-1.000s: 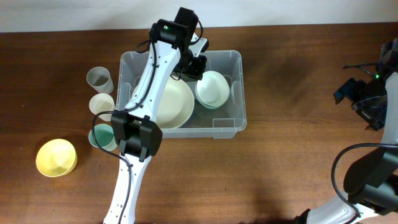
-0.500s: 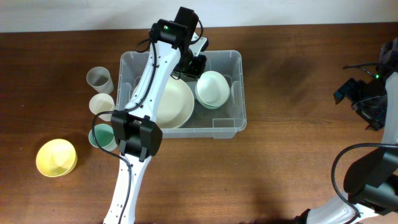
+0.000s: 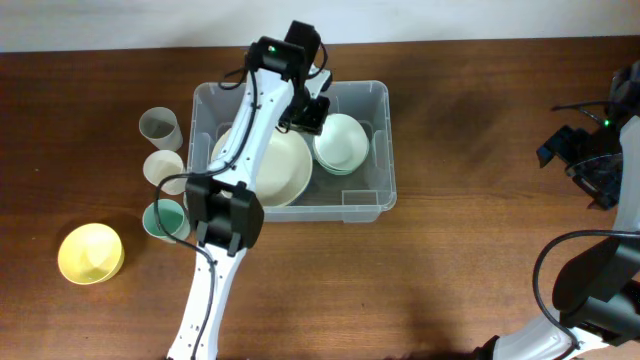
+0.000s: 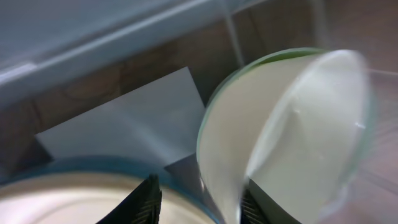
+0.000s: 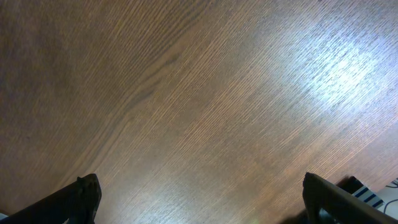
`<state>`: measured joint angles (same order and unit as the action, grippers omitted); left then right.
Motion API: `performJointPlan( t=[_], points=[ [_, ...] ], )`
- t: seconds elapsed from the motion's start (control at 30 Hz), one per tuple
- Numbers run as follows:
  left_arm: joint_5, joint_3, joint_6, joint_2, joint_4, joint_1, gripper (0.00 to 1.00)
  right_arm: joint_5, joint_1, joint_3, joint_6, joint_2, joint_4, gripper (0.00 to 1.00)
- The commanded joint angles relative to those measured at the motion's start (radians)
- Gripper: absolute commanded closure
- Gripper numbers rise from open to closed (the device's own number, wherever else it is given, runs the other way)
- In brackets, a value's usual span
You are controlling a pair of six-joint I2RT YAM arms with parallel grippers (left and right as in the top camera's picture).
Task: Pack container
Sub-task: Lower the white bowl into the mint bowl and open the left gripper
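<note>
left pincer (image 4: pixel 199 202): apart, astride small bowl (image 4: pixel 292 130) rim, inside container (image 3: pixel 375 95) | right pincer (image 5: pixel 208 205): wide apart above surface (image 5: pixel 186 93), far right

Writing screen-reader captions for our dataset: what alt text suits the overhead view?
The left end effector reaches into a clear container holding a large cream bowl and a small pale bowl. Three cups and a yellow bowl stand outside it on the table.

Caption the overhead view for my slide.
Left gripper above the clear container, a large cream bowl and smaller white bowl inside; three cups, yellow bowl outside.
</note>
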<state>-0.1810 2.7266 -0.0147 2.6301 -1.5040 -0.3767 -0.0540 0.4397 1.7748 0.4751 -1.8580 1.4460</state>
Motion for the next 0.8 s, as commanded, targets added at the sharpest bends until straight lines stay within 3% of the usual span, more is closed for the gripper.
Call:
performJointPlan(
  t=[0.0, 0.13, 0.37, 0.77],
  points=[
    [0.014, 0.003, 0.009, 0.037, 0.002, -0.002, 0.60, -0.002, -0.001, -0.006, 0.004, -0.003, 0.000, 0.01],
    [0.013, 0.003, 0.009, 0.037, 0.003, -0.002, 0.61, -0.002, -0.001, -0.006, 0.004, -0.003, 0.000, 0.01],
    [0.008, 0.003, 0.008, 0.037, 0.007, -0.002, 0.98, -0.002, -0.001, -0.006, 0.004, -0.003, 0.000, 0.01],
    [-0.045, 0.006, 0.008, 0.036, 0.025, -0.002, 0.99, -0.002, -0.001, -0.006, 0.004, -0.003, 0.000, 0.01]
  ],
)
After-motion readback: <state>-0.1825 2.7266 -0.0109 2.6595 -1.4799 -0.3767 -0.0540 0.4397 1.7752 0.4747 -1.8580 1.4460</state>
